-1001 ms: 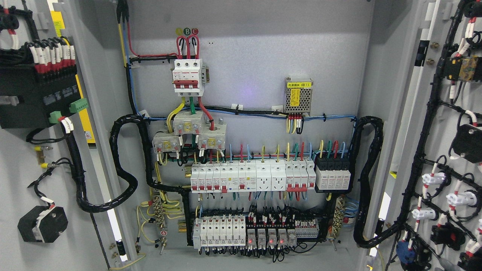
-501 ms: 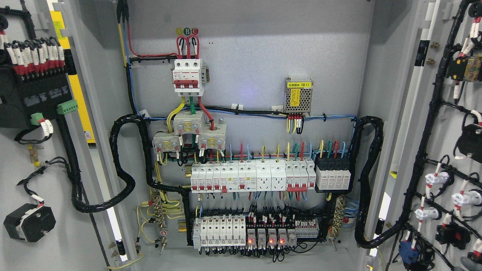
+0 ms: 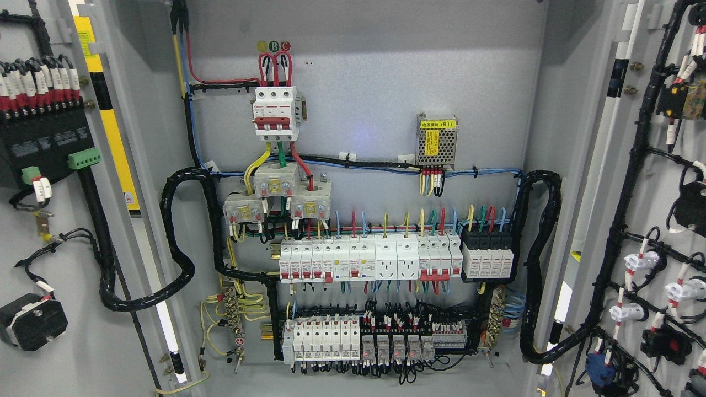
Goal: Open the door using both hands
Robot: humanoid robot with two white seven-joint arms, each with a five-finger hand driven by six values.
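We cannot see either hand: no arm, palm or finger enters from the lower left or lower right, so whether the hands are spread, curled or clamped on a door edge is beyond telling. That leaves no way to judge which hand is nearer to which door.

The task's things do show. The left door [image 3: 33, 231] fills the 9 o'clock side, its inner face turned toward us, carrying a black terminal block [image 3: 44, 138] at about 10 o'clock and a black octagonal fitting [image 3: 30, 322] near 8 o'clock. The right door [image 3: 662, 220] takes the 3 o'clock side, its inner face laced with a black wire loom [image 3: 623, 209] and white and black switch backs. Both doors run with their long axis vertical, from 12 to 6 o'clock, and both stand swung well outward from the cabinet backplate [image 3: 358, 71] at the centre, where the red-and-white main breaker [image 3: 274, 110] sits toward 12 o'clock and the breaker row [image 3: 364, 259] below it.

We judge the opening mostly accomplished; any further swing would carry each door outward, toward 9 and 3 o'clock respectively.

The doors' outer edges and handles are cut off by the frame, so the grasp points stay hidden.
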